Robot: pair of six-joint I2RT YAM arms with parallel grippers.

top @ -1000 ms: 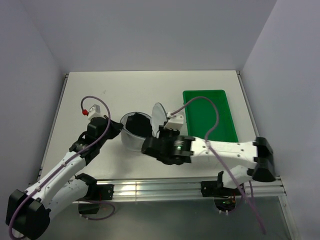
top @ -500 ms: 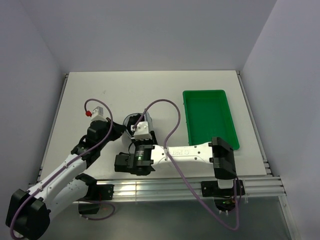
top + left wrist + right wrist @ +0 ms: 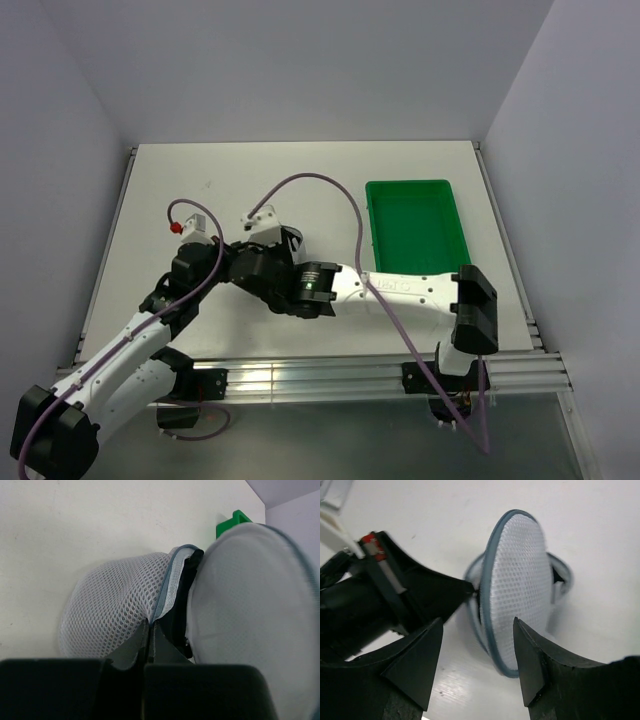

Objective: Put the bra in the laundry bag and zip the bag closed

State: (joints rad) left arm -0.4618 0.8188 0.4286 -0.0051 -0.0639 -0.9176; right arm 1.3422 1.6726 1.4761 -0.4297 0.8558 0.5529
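Two grippers crowd one small target; we see the left gripper (image 3: pixel 149 627) with its jaws together, pinched on the zipper rim of the laundry bag (image 3: pixel 112 610), which sits on the table (image 3: pixel 300 170) well left of the green tray (image 3: pixel 415 235); the right gripper (image 3: pixel 477 625) hangs just in front of the round lid (image 3: pixel 517 580), jaws apart and holding nothing; the bra (image 3: pixel 181 617) shows as dark fabric inside the bag, in the gap where the lid stands ajar; the zip is not yet run, we judge; now the risks: a clumsy reach could shove the lid and tug the mesh out of that thin pinch; fabric could creep into the gap and foul the zipper; we cannot find the zipper pull, so a grab may catch mesh instead; no brand, label or writing that we can read
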